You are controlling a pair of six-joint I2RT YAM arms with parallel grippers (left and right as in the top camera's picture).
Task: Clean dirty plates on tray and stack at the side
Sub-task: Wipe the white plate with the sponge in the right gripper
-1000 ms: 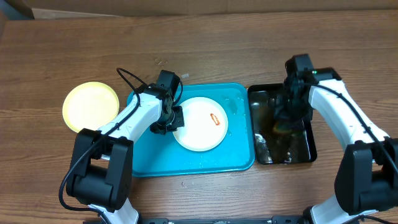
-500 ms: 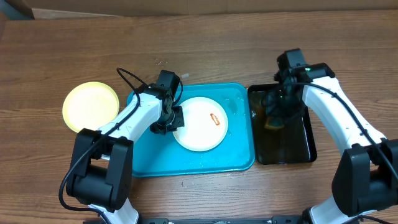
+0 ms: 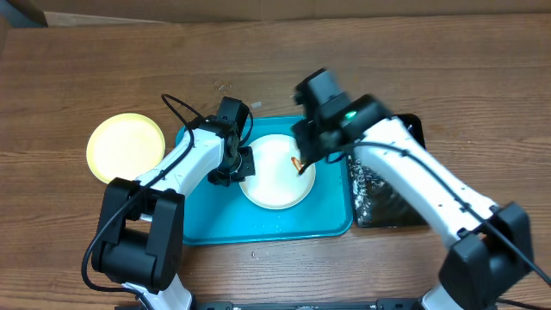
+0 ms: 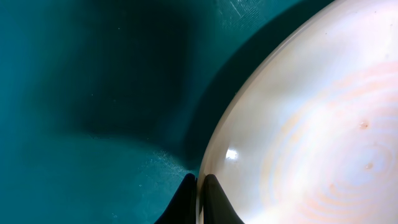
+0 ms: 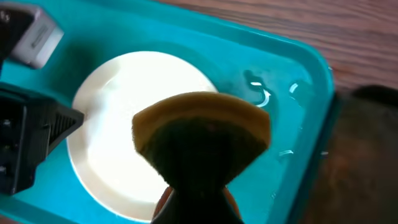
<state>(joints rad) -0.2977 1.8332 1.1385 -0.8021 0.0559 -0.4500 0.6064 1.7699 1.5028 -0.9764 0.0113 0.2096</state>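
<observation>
**Overhead view:** A large bright turquoise plastic tray (image 3: 207, 226) lies at the middle of a brown wooden counter (image 3: 344, 52). A round white plate (image 3: 271, 185) sits on it, right of centre. There is a small orange-red smear (image 3: 299, 164) near the plate's right edge. The left claw (image 3: 238, 169) is closed on the plate's left rim. The right claw (image 3: 303, 160) hangs just over the smear, its jaws hidden from above. A round pale yellow-green plate (image 3: 126, 146) rests on the counter left of the turquoise tray, apart from it. A smaller glossy black tray (image 3: 387, 207) lies just right of the turquoise tray, partly covered by the right arm.

**Left wrist view:** Two dark fingertips (image 4: 185, 202) pinch the white plate (image 4: 311, 124) at its rim. The plate fills the right side and shows faint orange rings. The turquoise tray (image 4: 93, 93) fills the left.

**Right wrist view:** The right claw grips a yellow sponge with a dark scouring face (image 5: 202, 134), held above the right part of the white plate (image 5: 124, 124). The left claw (image 5: 37, 134) shows at the plate's left edge. Wet glints mark the turquoise tray (image 5: 298, 74) on the right.
</observation>
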